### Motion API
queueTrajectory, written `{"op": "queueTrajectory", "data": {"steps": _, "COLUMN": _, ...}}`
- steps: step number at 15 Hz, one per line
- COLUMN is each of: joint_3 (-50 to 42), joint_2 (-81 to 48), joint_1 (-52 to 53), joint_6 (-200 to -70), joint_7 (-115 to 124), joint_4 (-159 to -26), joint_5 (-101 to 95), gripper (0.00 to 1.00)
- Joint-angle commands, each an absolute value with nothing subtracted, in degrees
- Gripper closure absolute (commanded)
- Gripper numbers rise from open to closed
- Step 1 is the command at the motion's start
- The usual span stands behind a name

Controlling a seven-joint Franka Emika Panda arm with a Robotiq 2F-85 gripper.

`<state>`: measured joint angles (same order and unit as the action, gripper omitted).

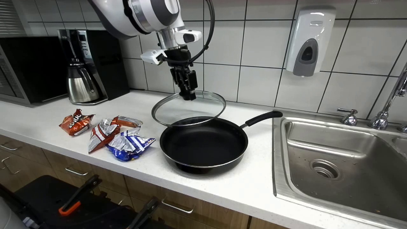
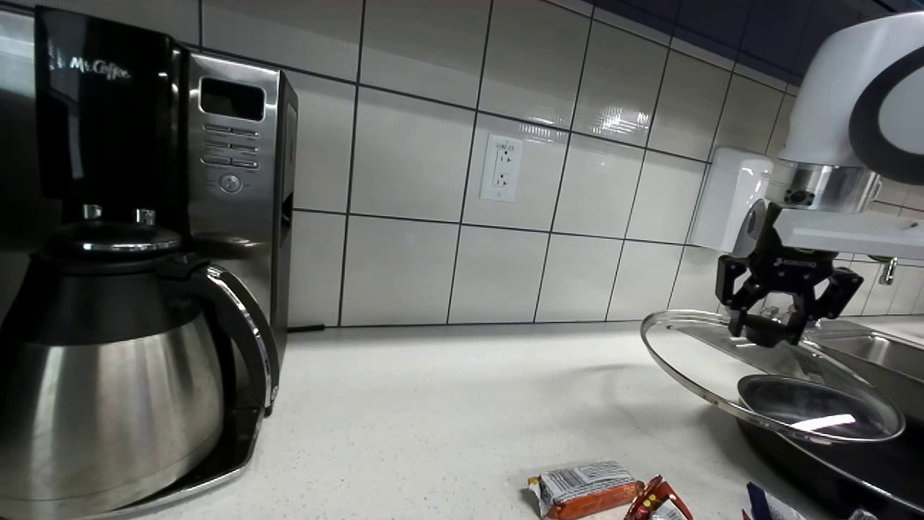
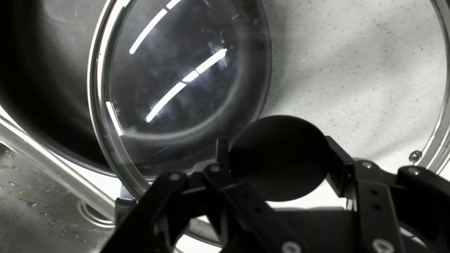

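My gripper (image 1: pixel 187 93) is closed around the round black knob (image 3: pixel 279 158) of a glass lid (image 3: pixel 211 88), with a finger pressed to each side. In both exterior views the lid, clear with a metal rim, hangs above the counter and looks somewhat tilted. Part of it lies over the black frying pan (image 1: pixel 203 146), at the pan's rear edge; the rest is over bare counter. Whether rim and pan touch I cannot tell. The pan sits on the counter, its black handle (image 1: pixel 264 118) pointing toward the sink. Through the glass, the wrist view shows the pan's dark inside.
Several snack bags, among them an orange one (image 1: pixel 76 123) and a blue one (image 1: pixel 128 146), lie beside the pan. A coffee maker (image 2: pixel 234 152) with a steel carafe (image 2: pixel 108 404) stands farther along. Opposite are the sink (image 1: pixel 318 149) and faucet (image 1: pixel 381 119); a soap dispenser (image 1: pixel 313 38) hangs on the tiled wall.
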<state>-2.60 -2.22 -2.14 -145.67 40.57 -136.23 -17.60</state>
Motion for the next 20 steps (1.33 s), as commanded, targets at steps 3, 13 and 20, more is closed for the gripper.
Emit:
{"op": "queueTrajectory", "data": {"steps": 3, "joint_3": -2.01, "joint_2": -9.09, "joint_1": 1.44, "joint_6": -142.00, "joint_7": 41.26, "joint_4": -125.69, "joint_5": -17.23, "gripper": 0.61}}
{"op": "queueTrajectory", "data": {"steps": 13, "joint_3": -1.47, "joint_2": -15.65, "joint_1": 9.04, "joint_6": -138.38, "joint_7": 40.03, "joint_4": -117.27, "joint_5": -16.62, "gripper": 0.61}}
{"op": "queueTrajectory", "data": {"steps": 20, "joint_3": -1.91, "joint_2": -20.43, "joint_1": 11.04, "joint_6": -136.71, "joint_7": 39.74, "joint_4": -113.12, "joint_5": -15.68, "gripper": 0.61}}
